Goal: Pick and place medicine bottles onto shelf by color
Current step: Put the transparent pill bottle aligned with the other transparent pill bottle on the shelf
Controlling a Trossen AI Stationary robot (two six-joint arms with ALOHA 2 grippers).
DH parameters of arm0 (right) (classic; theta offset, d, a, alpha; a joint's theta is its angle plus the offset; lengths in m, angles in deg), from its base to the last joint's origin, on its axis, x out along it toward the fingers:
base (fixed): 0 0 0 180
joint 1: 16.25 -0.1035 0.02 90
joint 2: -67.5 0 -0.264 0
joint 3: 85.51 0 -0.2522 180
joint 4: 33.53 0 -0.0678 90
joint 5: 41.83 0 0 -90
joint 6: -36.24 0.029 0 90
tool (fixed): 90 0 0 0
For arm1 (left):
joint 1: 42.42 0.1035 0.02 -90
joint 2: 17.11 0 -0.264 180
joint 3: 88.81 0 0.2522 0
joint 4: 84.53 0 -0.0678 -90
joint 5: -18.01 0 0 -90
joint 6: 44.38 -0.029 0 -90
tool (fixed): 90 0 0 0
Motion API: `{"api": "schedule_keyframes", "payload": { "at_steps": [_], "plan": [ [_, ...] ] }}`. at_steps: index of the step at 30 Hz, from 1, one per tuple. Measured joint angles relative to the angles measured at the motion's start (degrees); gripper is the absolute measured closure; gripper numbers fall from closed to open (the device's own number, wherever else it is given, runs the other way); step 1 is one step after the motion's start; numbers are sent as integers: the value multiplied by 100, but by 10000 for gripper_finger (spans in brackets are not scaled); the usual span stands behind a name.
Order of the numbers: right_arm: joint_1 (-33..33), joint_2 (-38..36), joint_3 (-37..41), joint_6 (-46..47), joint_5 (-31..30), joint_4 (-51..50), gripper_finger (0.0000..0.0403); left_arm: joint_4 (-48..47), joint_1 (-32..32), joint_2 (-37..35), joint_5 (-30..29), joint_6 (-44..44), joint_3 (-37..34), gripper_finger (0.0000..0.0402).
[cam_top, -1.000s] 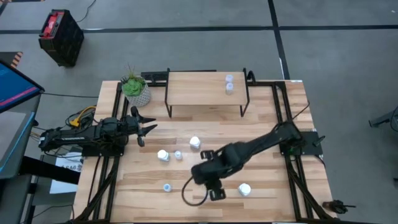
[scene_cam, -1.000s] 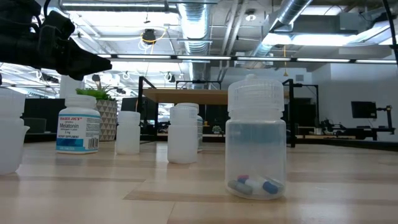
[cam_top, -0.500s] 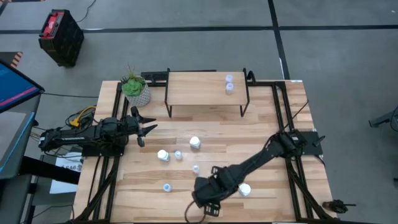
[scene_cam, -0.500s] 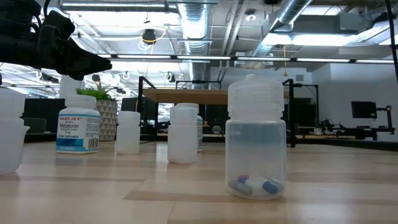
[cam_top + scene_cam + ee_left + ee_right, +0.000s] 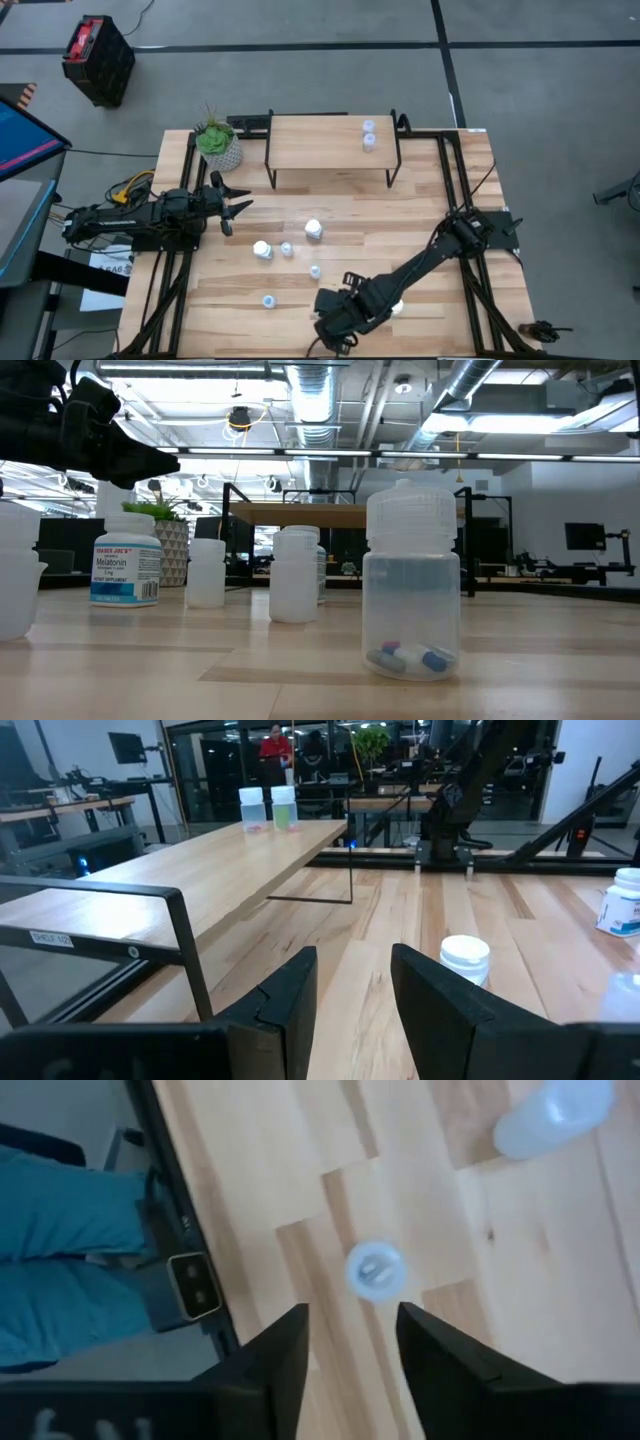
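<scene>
1. We are finding the shelf (image 5: 330, 142) standing at the upper middle of the high view, with two small bottles (image 5: 368, 133) sitting side by side on its right end.
2. A plant pot (image 5: 221, 150) is sitting just left of the shelf.
3. The left gripper (image 5: 236, 205) is hovering left of centre, below the pot, its fingers spread apart.
4. Four bottles (image 5: 313, 230) are lying scattered in the middle, below the shelf, and one more bottle (image 5: 268, 300) is standing lower left of them.
5. The right gripper (image 5: 335, 340) is hanging at the lower middle, fingers parted, with another bottle (image 5: 397, 308) just right of it.
</scene>
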Motion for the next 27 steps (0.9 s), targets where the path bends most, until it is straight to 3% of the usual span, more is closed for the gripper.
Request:
{"api": "schedule_keyframes", "payload": {
  "at_steps": [9,27],
  "plan": [
    [238,182,9,-9,69,-224,150,0,0,0,0,0,0,281],
    [128,856,17,-275,190,-103,148,11,0,-2,-2,-1,-1,281]
  ]
}}
